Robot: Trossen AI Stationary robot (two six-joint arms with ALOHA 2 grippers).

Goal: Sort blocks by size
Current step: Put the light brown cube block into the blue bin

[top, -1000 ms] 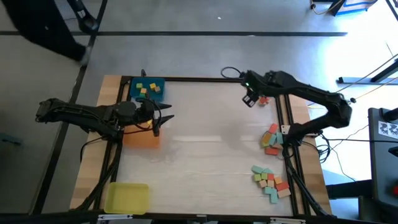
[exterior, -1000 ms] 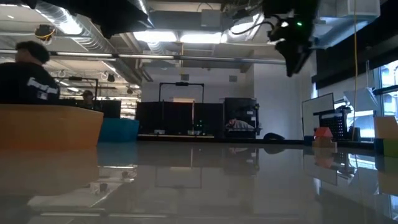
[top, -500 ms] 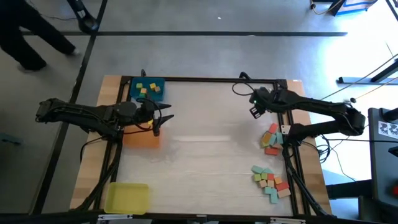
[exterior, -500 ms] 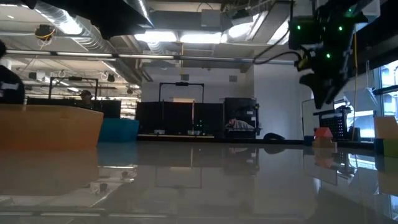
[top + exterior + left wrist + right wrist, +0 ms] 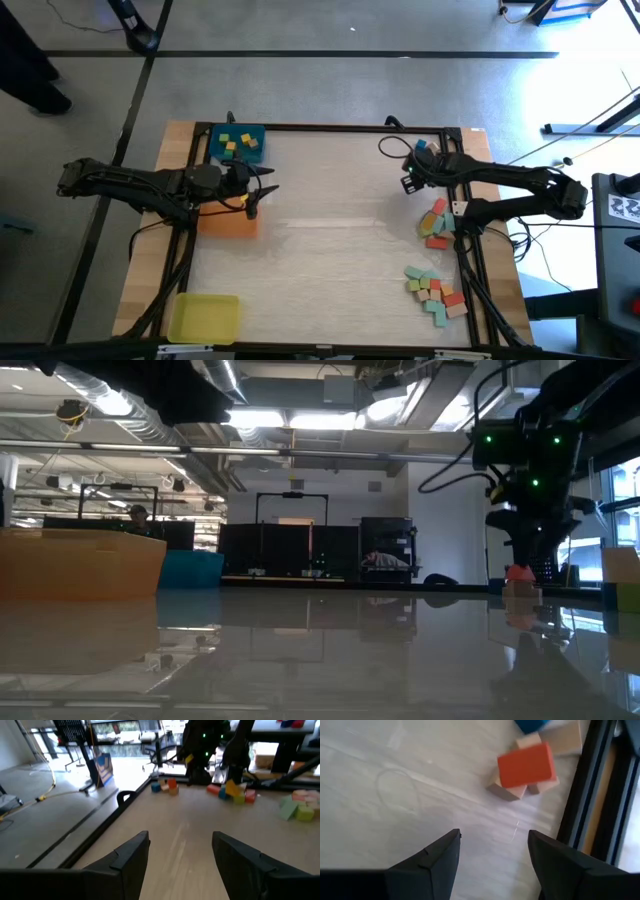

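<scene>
Near the table's right rail, right end effector (image 5: pixel 492 852) spread, empty, above red block (image 5: pixel 526 765); no legible writing.

In the right wrist view, a blue block (image 5: pixel 532 724) at the top centre is cut off by the frame's edge. In the high view, the right arm covers part of the blocks (image 5: pixel 421 146) at the table's upper right. A person (image 5: pixel 28 70) at the upper left is cropped by the frame.
</scene>
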